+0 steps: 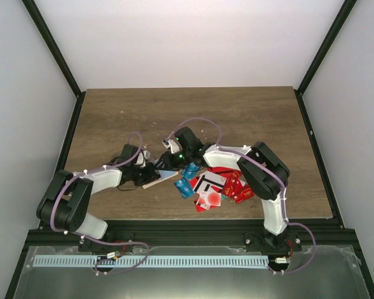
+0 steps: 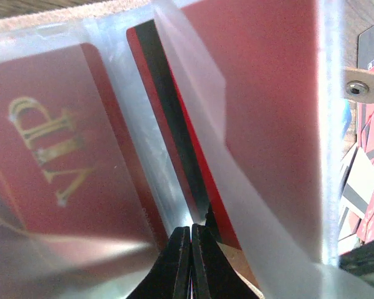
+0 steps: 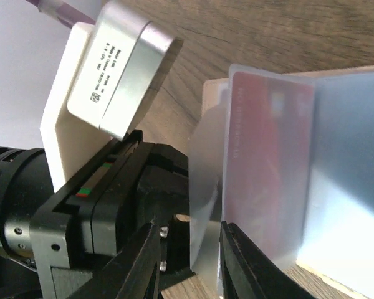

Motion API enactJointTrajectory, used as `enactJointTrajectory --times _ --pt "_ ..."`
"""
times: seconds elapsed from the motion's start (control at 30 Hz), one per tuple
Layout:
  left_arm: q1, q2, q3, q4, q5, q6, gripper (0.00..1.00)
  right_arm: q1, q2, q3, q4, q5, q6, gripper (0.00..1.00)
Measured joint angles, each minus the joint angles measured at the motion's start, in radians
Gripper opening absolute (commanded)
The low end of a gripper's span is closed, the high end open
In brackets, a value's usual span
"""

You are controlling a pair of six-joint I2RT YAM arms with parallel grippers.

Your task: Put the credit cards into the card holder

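Both arms meet at the opened card holder (image 1: 159,181), held just left of the credit cards (image 1: 219,185) heaped on the table (image 1: 249,112).
The left end effector (image 2: 191,232) pinches a clear sleeve (image 2: 143,156) beside a red VIP card (image 2: 50,149). The right end effector (image 3: 188,230) stands narrowly parted astride a frosted sleeve (image 3: 206,187) next to a red card (image 3: 268,156).

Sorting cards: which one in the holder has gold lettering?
The leftmost red card in the left wrist view, reading VIP; its neighbour shows a black stripe instead.

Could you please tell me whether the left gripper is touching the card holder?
Touching. The left wrist view shows the left gripper shut on a clear sleeve of the card holder, with no gap between them.
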Motion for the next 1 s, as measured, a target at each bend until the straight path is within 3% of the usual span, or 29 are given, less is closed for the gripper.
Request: enactJointTrajectory --times 0.23,0.73,1.0 --pt "0.0 -0.092 -0.006 -0.066 -0.045 0.003 0.04 0.022 0.039 0.047 -0.008 -0.004 -0.003 0.29" --pt "-0.001 -0.469 -0.057 -0.332 -0.111 -0.026 0.06 0.079 0.135 0.124 -0.023 -0.003 0.002 0.29" --pt "-0.002 -0.468 -0.046 -0.341 -0.177 -0.044 0.04 0.08 0.129 0.126 -0.061 0.021 -0.011 0.29"
